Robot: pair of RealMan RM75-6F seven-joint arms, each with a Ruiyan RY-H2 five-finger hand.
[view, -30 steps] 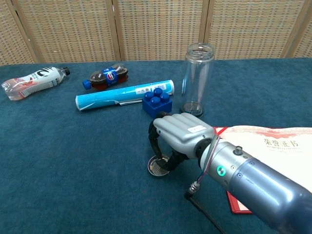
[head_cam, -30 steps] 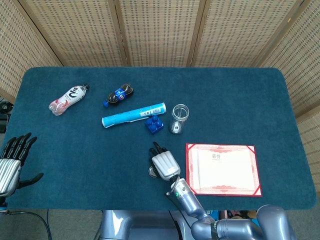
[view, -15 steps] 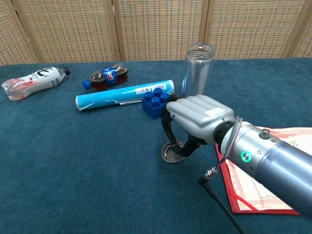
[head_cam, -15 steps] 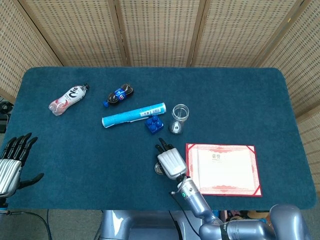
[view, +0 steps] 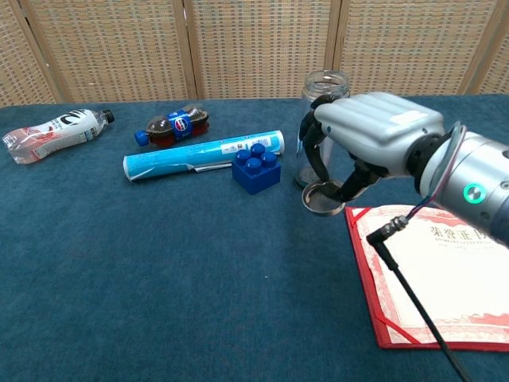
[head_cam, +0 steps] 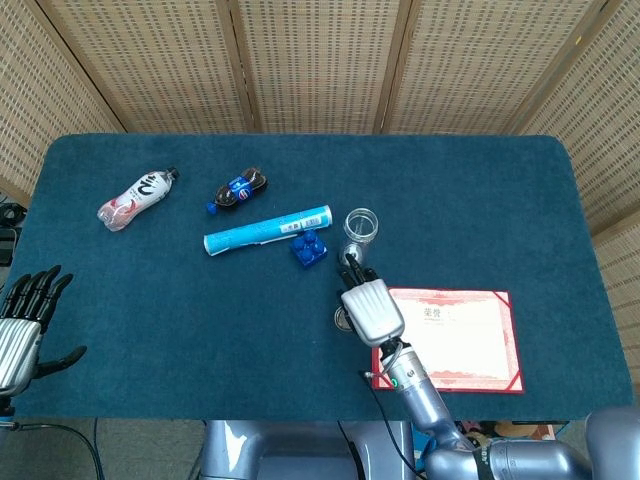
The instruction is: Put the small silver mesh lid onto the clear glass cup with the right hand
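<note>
My right hand [head_cam: 371, 308] [view: 377, 137] holds the small silver mesh lid [view: 323, 198] [head_cam: 343, 320] in its curled fingers, lifted off the cloth. The lid hangs level, just in front of the lower part of the clear glass cup [view: 320, 86] [head_cam: 360, 227]. The cup stands upright with its mouth open, partly hidden behind the hand in the chest view. My left hand [head_cam: 26, 322] rests at the table's near left edge with its fingers spread and nothing in it.
A blue toy brick [view: 256, 167] [head_cam: 309, 246] sits left of the cup, beside a light blue tube [view: 203, 155]. A cola bottle [view: 172, 126] and a pink-white bottle [view: 52, 133] lie further left. A red-framed certificate [view: 445, 274] [head_cam: 455, 338] lies under my right forearm.
My right hand has lifted the lid off the cloth and carried it to the right and away, up to the front of the glass cup. The left hand has stayed still.
</note>
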